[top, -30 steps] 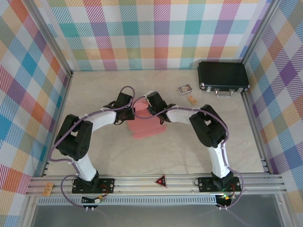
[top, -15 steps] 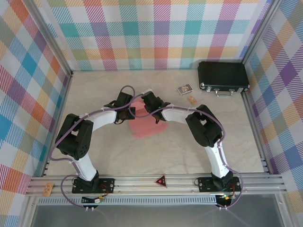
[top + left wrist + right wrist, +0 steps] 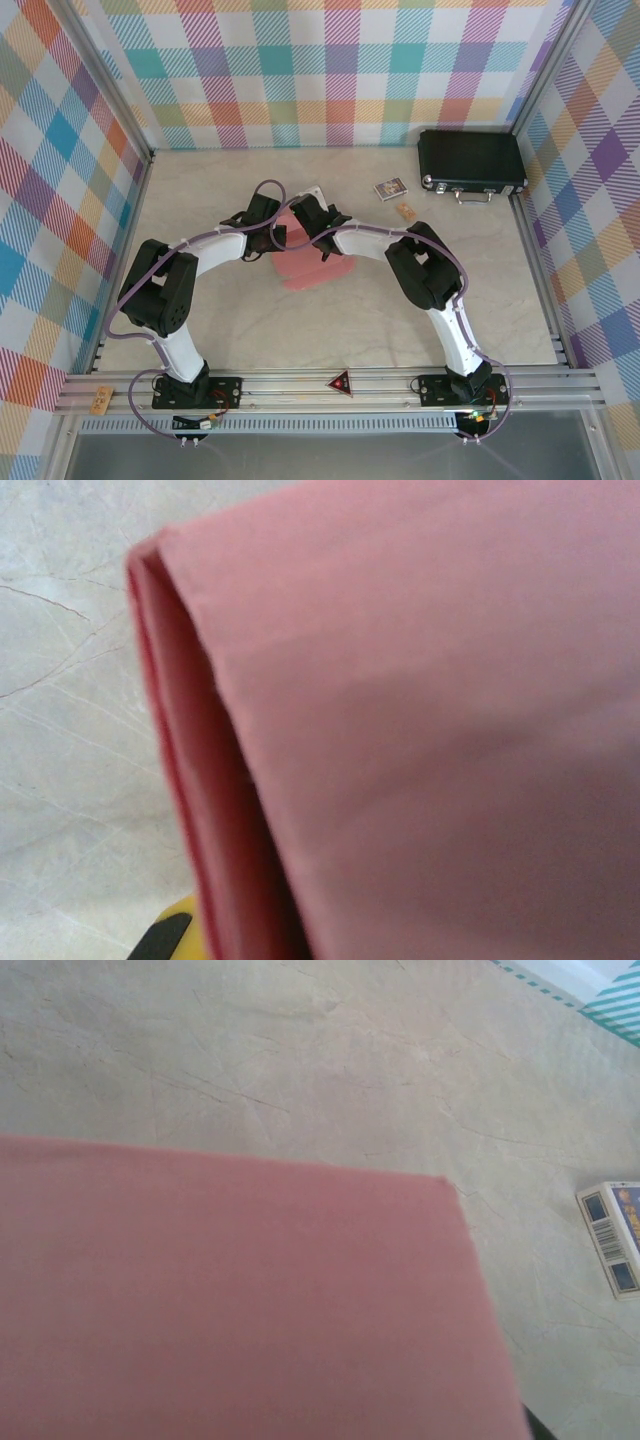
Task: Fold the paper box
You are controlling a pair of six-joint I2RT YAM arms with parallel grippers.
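Note:
The salmon-pink paper box (image 3: 315,268) lies mid-table, its far part raised between the two wrists. My left gripper (image 3: 276,236) sits at the box's left edge. In the left wrist view the pink cardboard (image 3: 420,730) covers the jaws with a fold running down into them, and one yellow fingertip (image 3: 170,935) peeks out beside it, so the gripper is shut on the box. My right gripper (image 3: 303,222) is over the box's far edge. In the right wrist view a flat pink panel (image 3: 230,1300) hides its fingers.
A black hard case (image 3: 471,162) stands at the back right. Left of it lie a small printed carton (image 3: 390,188) and a small tan item (image 3: 405,210). The carton (image 3: 612,1238) also appears at the right of the right wrist view. Plaid walls enclose the table.
My right arm has swung left, turning its gripper almost on the spot. The box's far part has shifted left and up between them. The left arm has barely moved.

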